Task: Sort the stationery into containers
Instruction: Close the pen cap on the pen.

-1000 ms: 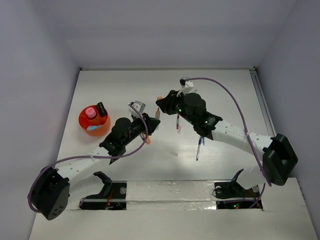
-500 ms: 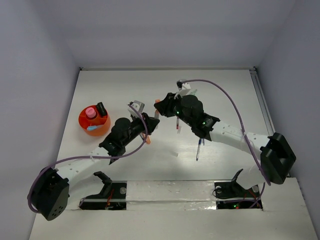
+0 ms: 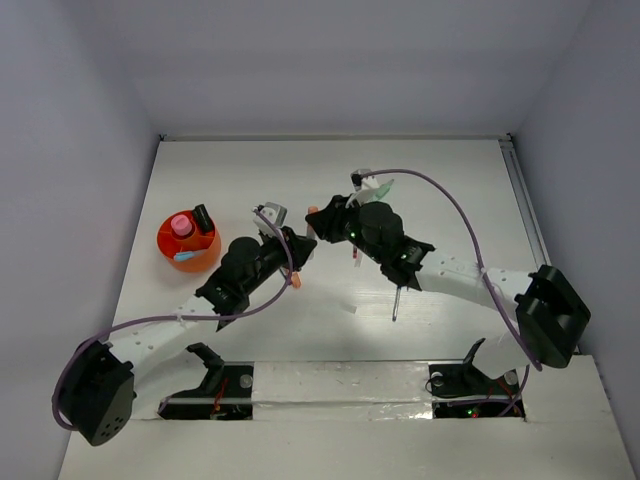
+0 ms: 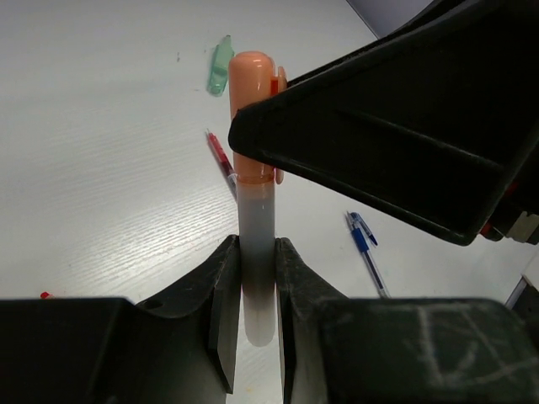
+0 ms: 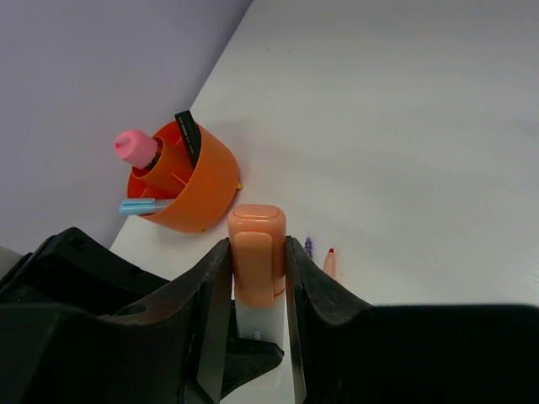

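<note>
Both arms meet over the middle of the table [image 3: 450,180] on one orange marker [image 4: 251,80], just left of centre in the overhead view. The left gripper [image 4: 257,286] is pinched nearly closed on its pale barrel. The right gripper [image 5: 257,278], jaws a little wider, clamps the orange cap end. The orange pot [image 5: 206,181] stands well apart at the left, a pink-capped tube [image 5: 135,147] in it. A red pen [image 4: 221,158], blue pen [image 4: 366,252] and green cap [image 4: 221,66] lie loose below.

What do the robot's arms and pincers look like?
The left arm and right arm are white segments joined by bulky black housings, each trailed by a purple cable. Small green lights dot the right one. The left pincer and right pincer each have two flat black fingers.
</note>
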`<state>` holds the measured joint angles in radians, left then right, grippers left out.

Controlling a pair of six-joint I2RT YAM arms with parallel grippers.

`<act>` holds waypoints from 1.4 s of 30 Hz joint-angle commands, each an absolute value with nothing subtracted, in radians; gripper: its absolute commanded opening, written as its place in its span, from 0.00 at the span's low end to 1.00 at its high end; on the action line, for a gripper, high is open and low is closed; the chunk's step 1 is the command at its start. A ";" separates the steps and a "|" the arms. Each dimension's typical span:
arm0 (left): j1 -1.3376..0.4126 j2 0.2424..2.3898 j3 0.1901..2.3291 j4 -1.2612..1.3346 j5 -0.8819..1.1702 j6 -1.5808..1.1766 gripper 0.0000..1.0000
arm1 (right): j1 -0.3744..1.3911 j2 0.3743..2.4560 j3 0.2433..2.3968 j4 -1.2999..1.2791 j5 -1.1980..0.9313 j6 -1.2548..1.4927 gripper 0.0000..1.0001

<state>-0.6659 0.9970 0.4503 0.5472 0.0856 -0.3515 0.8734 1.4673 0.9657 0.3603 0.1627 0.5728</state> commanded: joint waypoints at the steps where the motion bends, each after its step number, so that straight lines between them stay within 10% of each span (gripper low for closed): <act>1: -0.669 0.945 0.445 0.646 0.086 -0.379 0.00 | 0.906 1.448 0.925 0.431 0.183 0.584 0.03; 42: -0.669 0.980 0.903 0.482 -0.040 -0.348 0.00 | 1.149 1.276 0.535 0.396 0.181 0.776 0.00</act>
<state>-0.7189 0.9905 0.7151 0.0738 0.2329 -0.3740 1.0107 1.2419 0.6136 0.6353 0.3878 0.7658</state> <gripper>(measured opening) 0.142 0.338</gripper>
